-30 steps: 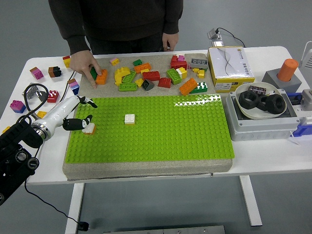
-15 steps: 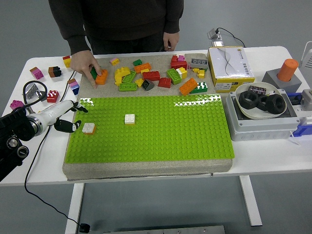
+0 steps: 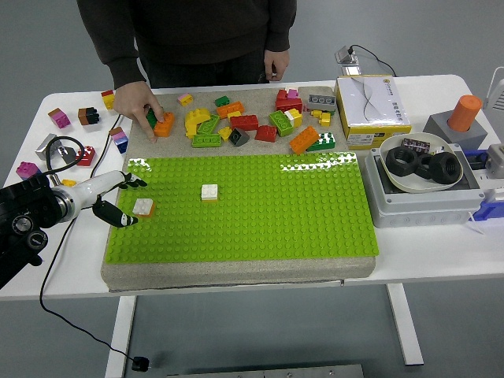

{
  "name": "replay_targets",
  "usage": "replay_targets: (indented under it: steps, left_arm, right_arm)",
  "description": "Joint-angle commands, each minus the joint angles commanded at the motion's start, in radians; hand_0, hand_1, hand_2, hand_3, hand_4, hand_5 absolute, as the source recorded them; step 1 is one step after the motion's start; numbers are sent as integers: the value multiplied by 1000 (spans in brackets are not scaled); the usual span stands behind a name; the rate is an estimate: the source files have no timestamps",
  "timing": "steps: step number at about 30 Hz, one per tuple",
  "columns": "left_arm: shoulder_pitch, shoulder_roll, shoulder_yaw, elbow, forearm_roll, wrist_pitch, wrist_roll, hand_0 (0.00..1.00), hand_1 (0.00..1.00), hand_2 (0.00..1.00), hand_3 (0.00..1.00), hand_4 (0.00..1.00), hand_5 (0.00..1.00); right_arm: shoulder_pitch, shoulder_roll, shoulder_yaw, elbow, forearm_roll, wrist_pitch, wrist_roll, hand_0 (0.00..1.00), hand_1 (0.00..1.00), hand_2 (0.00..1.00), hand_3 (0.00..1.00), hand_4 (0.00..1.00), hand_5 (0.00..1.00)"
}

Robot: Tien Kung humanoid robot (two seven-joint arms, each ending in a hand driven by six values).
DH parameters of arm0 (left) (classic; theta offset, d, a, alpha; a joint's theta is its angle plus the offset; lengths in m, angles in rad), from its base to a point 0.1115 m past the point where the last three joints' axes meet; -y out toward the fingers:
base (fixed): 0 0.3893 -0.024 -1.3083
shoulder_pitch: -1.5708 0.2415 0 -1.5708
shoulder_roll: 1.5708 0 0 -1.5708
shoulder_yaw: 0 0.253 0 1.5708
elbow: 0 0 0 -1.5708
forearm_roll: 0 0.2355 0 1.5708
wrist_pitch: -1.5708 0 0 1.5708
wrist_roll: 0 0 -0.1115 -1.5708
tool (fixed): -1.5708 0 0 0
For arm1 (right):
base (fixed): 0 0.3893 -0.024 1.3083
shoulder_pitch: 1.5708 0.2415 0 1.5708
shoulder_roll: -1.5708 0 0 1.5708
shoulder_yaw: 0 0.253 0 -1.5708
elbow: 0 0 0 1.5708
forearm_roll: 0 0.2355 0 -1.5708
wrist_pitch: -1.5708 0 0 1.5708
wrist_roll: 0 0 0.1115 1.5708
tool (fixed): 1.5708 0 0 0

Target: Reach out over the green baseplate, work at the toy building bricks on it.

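Risk centres on the left hand point(image 3: 110, 198), which we see at the 9 o'clock edge of the green baseplate point(image 3: 260, 228) with fingers spread and holding nothing. A white-topped brick point(image 3: 142, 207) sits on the plate just beside those fingertips, toward 3 o'clock from them; a second white brick point(image 3: 209, 191) stands well apart, nearer the plate's middle. We judge that a closing grasp from this low side angle could push the near brick sideways rather than lift it, or jam a fingertip on the studs. The dark cable point(image 3: 64, 150) looped near the wrist could snag the forearm. At 12 o'clock a person's hand point(image 3: 138, 103) rests on the loose brick pile point(image 3: 252, 120); we consider a long reach toward it a collision hazard. The right hand is not in view.
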Motion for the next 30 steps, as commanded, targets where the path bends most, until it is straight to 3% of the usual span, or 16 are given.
replay_targets:
  steps: [8, 10, 11, 30]
  left_arm:
    - [5, -38, -18, 46, 31, 21, -18, 988, 957, 946, 848, 776, 2]
    - [3, -43, -21, 56, 33, 24, -20, 988, 957, 946, 848, 776, 2]
    - [2, -45, -22, 60, 34, 25, -21, 987, 954, 938, 776, 772, 2]
    - [15, -75, -37, 101, 43, 26, -21, 996, 952, 931, 738, 744, 2]
  right_arm:
    - [4, 0, -2, 0, -2, 2, -1, 525, 543, 614, 627, 633, 774]
    - [5, -1, -1, 0, -3, 2, -1, 525, 543, 614, 627, 633, 774]
    - [5, -1, -1, 0, -4, 2, 0, 525, 543, 614, 627, 634, 773]
    - [9, -4, 11, 0, -16, 3, 2, 524, 542, 610, 624, 634, 769]
